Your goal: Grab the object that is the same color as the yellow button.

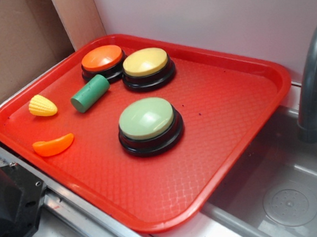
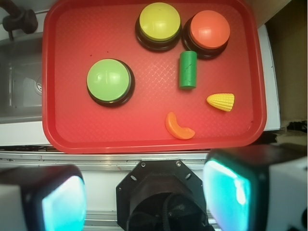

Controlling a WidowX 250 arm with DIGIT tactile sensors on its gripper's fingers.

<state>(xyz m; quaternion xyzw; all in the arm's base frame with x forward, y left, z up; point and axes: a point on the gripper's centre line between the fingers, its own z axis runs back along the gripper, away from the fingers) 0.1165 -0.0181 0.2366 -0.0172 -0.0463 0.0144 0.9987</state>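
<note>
The object is a small ridged yellow toy [image 1: 42, 106] lying near the left rim of the red tray [image 1: 224, 107]. In the wrist view the yellow toy [image 2: 221, 101] lies at the tray's [image 2: 72, 120] right side. The yellow button [image 1: 146, 62] stands at the back of the tray, and the wrist view shows this button [image 2: 159, 21] at top centre. My gripper [image 2: 144, 195] hangs high above, off the tray's near edge, over the black robot base. It is open, its cyan pads [image 2: 226, 192] far apart with nothing between them.
An orange button [image 1: 102, 58], a pale green button [image 1: 147, 118], a green cylinder [image 1: 90, 93] and an orange crescent slice [image 1: 53, 145] share the tray. A grey sink [image 1: 287, 196] with a faucet [image 1: 313, 83] lies to the right. Cardboard [image 1: 13, 42] stands behind.
</note>
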